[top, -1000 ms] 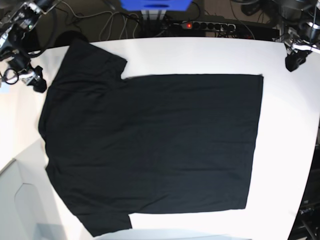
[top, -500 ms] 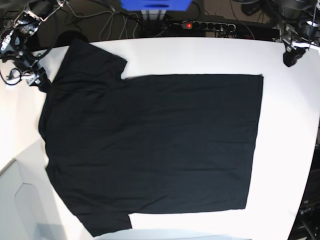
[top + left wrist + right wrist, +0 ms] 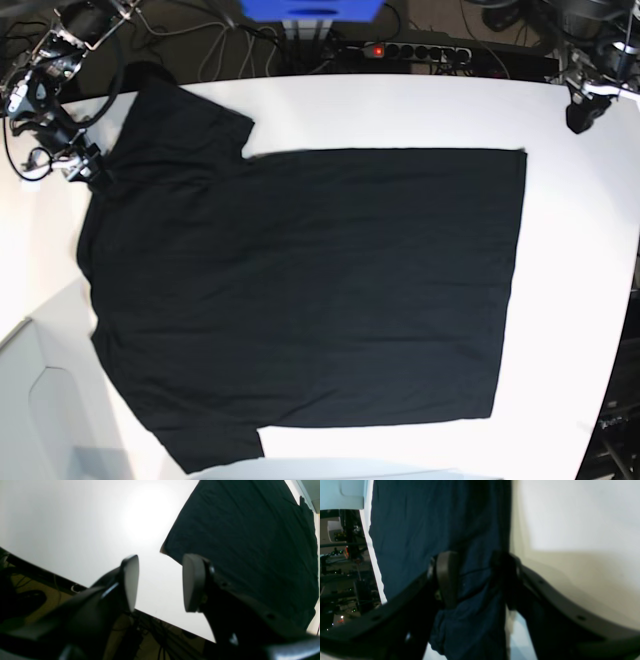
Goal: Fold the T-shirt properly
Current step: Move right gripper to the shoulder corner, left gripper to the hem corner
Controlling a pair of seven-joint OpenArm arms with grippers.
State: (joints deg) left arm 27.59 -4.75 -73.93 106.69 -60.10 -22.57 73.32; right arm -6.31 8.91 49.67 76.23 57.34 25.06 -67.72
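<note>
The black T-shirt (image 3: 310, 290) lies spread flat on the white table (image 3: 575, 300), its sleeves at the left and its hem at the right. My right gripper (image 3: 92, 172) is at the shirt's left edge beside the far sleeve. In the right wrist view this gripper (image 3: 475, 580) is open, with dark cloth (image 3: 420, 530) showing in the gap. My left gripper (image 3: 580, 118) hangs over the table's far right corner. In the left wrist view it (image 3: 160, 582) is open and empty over bare table, close to the hem corner (image 3: 166, 548).
A power strip (image 3: 400, 50) with a red light, a blue object (image 3: 310, 8) and loose cables lie behind the table's back edge. A pale grey surface (image 3: 40, 400) adjoins the table at the lower left.
My right gripper has moved a little to the right, onto the shirt's left edge. The left gripper has shifted slightly and then stayed still. The shirt lies as before.
</note>
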